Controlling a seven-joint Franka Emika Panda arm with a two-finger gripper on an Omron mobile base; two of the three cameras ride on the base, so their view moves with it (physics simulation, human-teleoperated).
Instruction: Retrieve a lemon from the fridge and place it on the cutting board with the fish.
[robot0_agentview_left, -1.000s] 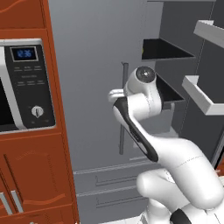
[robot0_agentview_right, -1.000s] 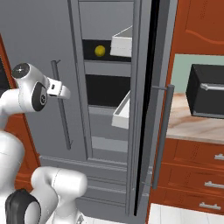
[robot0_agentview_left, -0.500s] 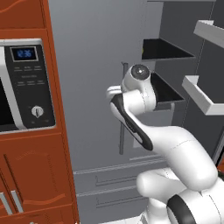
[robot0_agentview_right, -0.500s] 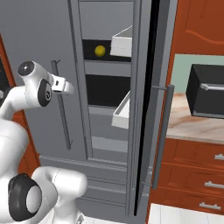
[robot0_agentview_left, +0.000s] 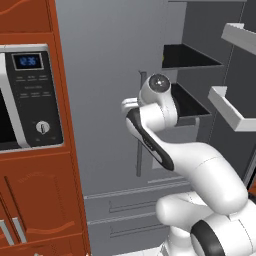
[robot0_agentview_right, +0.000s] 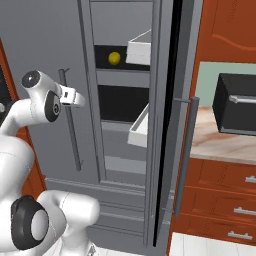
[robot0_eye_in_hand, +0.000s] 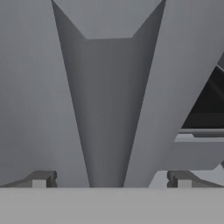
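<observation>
The lemon (robot0_agentview_right: 114, 58), small and bright yellow, lies on an upper black shelf inside the grey fridge (robot0_agentview_right: 45, 40). The fridge's right door stands open and its left door (robot0_agentview_left: 100, 100) is closed. My gripper (robot0_eye_in_hand: 111, 179) is open, with the left door's bar handle between its widely spaced fingertips. It sits high in front of the left door, close to that door's vertical bar handle (robot0_agentview_right: 70, 135). In the right base view the hand (robot0_agentview_right: 73, 97) points toward the fridge opening, left of the lemon and lower. The cutting board and the fish are out of view.
White door bins (robot0_agentview_right: 141, 46) (robot0_agentview_right: 140, 127) hang on the open right door. A microwave (robot0_agentview_left: 30, 95) sits in the red-brown cabinet left of the fridge. A black toaster oven (robot0_agentview_right: 235, 105) stands on the beige countertop (robot0_agentview_right: 225, 145) to the right. Drawers lie below.
The hand has crept slightly upward beside the left door handle while the arm's lower joints turned. The jaws stay open. Lemon and doors have not moved.
</observation>
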